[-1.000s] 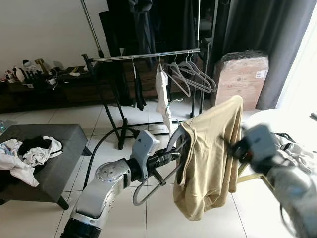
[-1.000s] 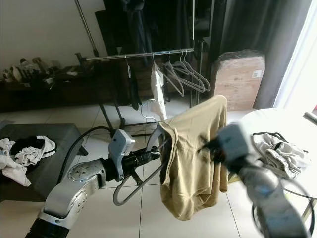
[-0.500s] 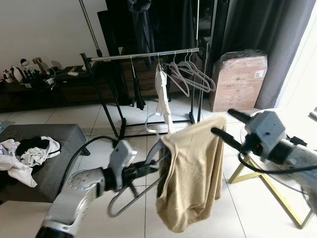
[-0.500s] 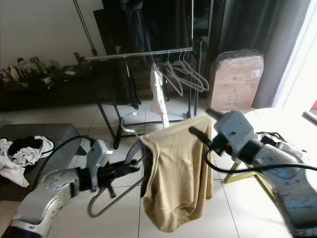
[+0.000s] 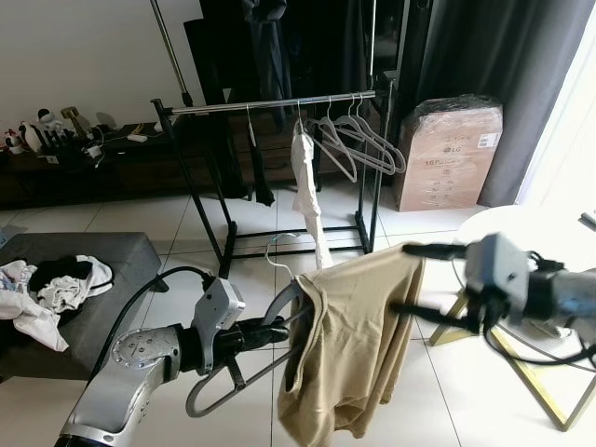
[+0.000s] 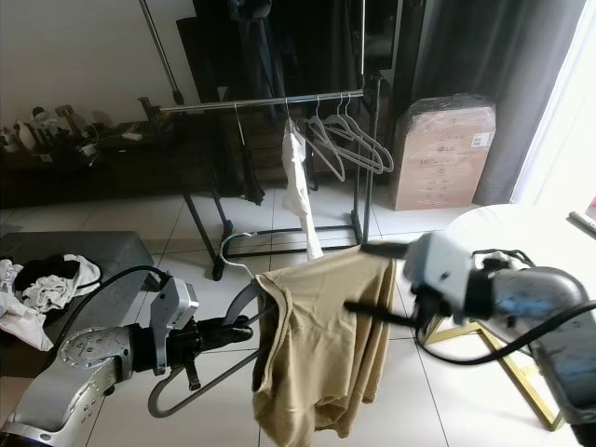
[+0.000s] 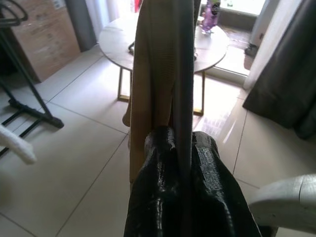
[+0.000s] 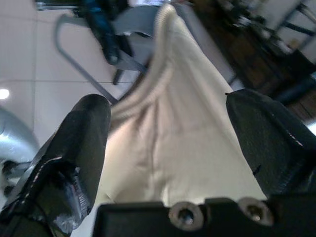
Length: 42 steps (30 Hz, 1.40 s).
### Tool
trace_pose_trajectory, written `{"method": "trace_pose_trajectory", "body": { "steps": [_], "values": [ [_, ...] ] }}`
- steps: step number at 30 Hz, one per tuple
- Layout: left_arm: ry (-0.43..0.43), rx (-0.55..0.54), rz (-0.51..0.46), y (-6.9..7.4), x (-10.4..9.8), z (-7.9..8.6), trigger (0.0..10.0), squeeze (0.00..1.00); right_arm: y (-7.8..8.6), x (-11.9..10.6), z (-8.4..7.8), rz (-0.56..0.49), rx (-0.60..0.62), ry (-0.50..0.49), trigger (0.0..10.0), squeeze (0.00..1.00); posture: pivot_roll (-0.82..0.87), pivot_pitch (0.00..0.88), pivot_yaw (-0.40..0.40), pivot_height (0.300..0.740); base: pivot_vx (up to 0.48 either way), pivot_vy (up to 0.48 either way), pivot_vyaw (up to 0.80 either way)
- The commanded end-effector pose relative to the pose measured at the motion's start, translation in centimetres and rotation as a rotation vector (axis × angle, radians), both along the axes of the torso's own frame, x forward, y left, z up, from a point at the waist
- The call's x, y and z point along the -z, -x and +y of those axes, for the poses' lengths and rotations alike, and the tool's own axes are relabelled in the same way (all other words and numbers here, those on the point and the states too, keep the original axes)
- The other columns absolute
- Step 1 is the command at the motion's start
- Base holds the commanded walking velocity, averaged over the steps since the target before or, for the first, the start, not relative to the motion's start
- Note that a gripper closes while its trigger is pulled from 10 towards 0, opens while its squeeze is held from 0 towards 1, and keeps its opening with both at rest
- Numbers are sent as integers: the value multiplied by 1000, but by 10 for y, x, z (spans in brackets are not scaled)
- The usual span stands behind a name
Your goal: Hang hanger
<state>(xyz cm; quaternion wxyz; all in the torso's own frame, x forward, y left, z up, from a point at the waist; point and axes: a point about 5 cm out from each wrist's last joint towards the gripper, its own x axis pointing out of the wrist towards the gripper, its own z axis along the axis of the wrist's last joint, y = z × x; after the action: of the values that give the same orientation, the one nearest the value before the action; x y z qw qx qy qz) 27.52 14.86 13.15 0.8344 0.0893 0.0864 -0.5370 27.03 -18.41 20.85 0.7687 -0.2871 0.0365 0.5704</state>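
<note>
My right pincer [image 5: 421, 279] has opened and let go of the shirt [image 5: 349, 345]; my left pincer [image 5: 279, 328] still grips the hanger [image 5: 244, 371], ready for the rail [image 5: 270, 104].

Head stereo pair (wrists close-up).

The one thing bearing print is the plastic-wrapped cardboard box [image 5: 448, 155] standing on the floor beside the clothes rack [image 5: 270, 105]. On its front, near the upper right corner, sits a small white label [image 5: 485, 141], and below that run a few lines of dark printing; at this size none of the characters on the label or in those lines can be read. No other writing, numbers or signs can be made out.
</note>
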Motion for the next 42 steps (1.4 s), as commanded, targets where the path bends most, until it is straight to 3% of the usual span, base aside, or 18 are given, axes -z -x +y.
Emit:
{"method": "trace_pose_trajectory", "body": {
  "steps": [1,5,7,14,17,18,21,27,31,38,42],
  "values": [
    [-9,23,-57,-4,-11,0,10000,0,-1,-3,6,-27,-47,21,10000,0,-95,32,59,740,0,0,0],
    [-60,66,-64,-2,-8,-4,10000,0,-4,-5,18,-61,-99,14,10000,0,-95,29,62,740,0,0,0],
    [-86,77,-81,-4,-8,-6,10000,0,-10,-12,28,-98,-105,-36,10000,0,-95,29,63,740,0,0,0],
    [-126,94,-95,-4,-7,-6,10000,0,-10,-14,42,-110,-167,-57,10000,0,-93,22,62,740,0,0,0],
    [-129,96,-99,-5,-7,-7,10000,0,-9,-10,46,-84,-197,-46,10000,0,-92,20,62,740,0,0,0],
    [-137,97,-117,-6,-9,-9,10000,0,-2,3,47,-4,-261,34,10000,0,-88,14,59,740,0,0,0],
    [-132,106,-139,-8,-12,-14,10000,0,-1,16,51,36,-276,76,10000,0,-84,16,53,740,0,0,0],
    [-152,134,-168,-7,-15,-20,10000,0,-18,19,57,-11,-203,36,10000,0,-75,19,50,740,0,0,0],
    [-181,151,-183,-6,-16,-21,10000,0,-34,-4,66,-141,-123,-73,10000,0,-72,24,46,740,0,0,0],
    [-178,142,-188,-6,-15,-22,10000,0,-38,-10,60,-150,-108,-81,10000,0,-71,28,42,740,0,0,0],
    [-186,140,-203,-7,-16,-23,10000,0,-29,7,52,-39,-171,2,10000,0,-69,30,39,740,0,0,0]
  ]
}}
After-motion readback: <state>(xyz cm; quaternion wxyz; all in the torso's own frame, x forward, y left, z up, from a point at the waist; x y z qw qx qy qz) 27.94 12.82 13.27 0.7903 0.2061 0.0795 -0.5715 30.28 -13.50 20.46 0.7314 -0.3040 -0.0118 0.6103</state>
